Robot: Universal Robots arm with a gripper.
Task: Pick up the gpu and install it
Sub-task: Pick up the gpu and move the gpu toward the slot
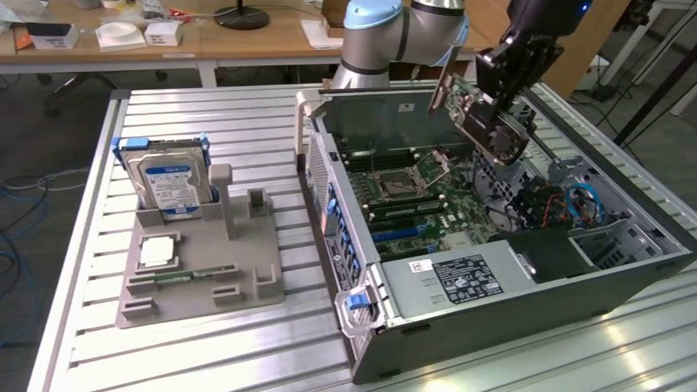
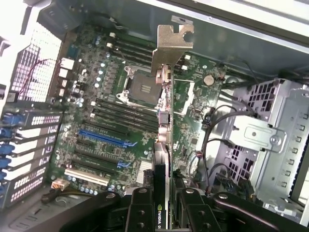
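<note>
My gripper (image 1: 499, 96) hangs over the open computer case (image 1: 610, 269), shut on the gpu (image 1: 479, 114). The card is dark, tilted, and held in the air above the motherboard (image 1: 419, 192). In the wrist view the gpu (image 2: 164, 125) shows edge-on between my black fingers (image 2: 140, 210), and its pale metal bracket (image 2: 171, 43) points away from the camera. Below it lie the motherboard (image 2: 111, 111), the bare processor socket (image 2: 142, 89) and a blue expansion slot (image 2: 104, 137). The card touches nothing in the case.
On the slatted table at the exterior view's left, a grey fixture (image 1: 250, 286) holds a silver hard drive (image 1: 169, 175), a processor (image 1: 158, 251) and a green memory stick (image 1: 191, 276). Inside the case are a drive cage (image 2: 260, 135), blue cables (image 1: 583, 200) and a power supply (image 1: 463, 282).
</note>
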